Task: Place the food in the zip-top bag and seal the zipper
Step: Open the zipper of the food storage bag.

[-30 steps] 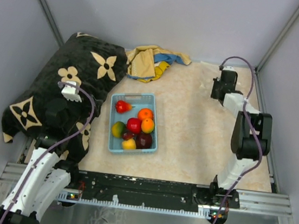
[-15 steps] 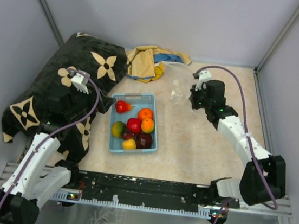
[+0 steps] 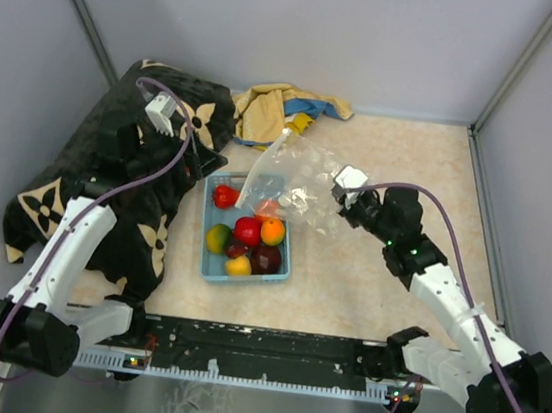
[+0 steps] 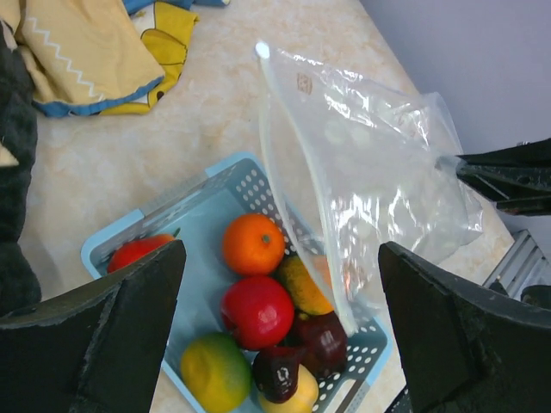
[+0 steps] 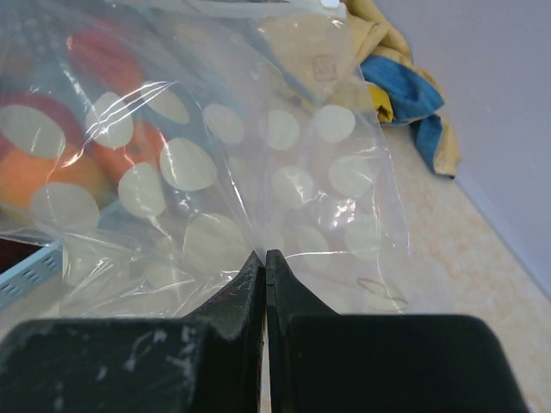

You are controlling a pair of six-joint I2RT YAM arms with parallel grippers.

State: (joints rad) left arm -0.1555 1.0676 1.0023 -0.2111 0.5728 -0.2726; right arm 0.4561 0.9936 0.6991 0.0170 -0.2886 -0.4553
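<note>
The zip-top bag (image 3: 295,174) is clear and crinkled. It hangs tilted in the air over the far right corner of the blue basket (image 3: 210,264), and I see fruit through the plastic. My right gripper (image 5: 265,258) is clenched on the bag's right edge. My left gripper (image 4: 280,258) is spread wide above the basket's far left side, touching nothing. The food (image 3: 247,230) lies in the basket: red, orange, yellow-green, yellow and maroon pieces packed together.
</note>
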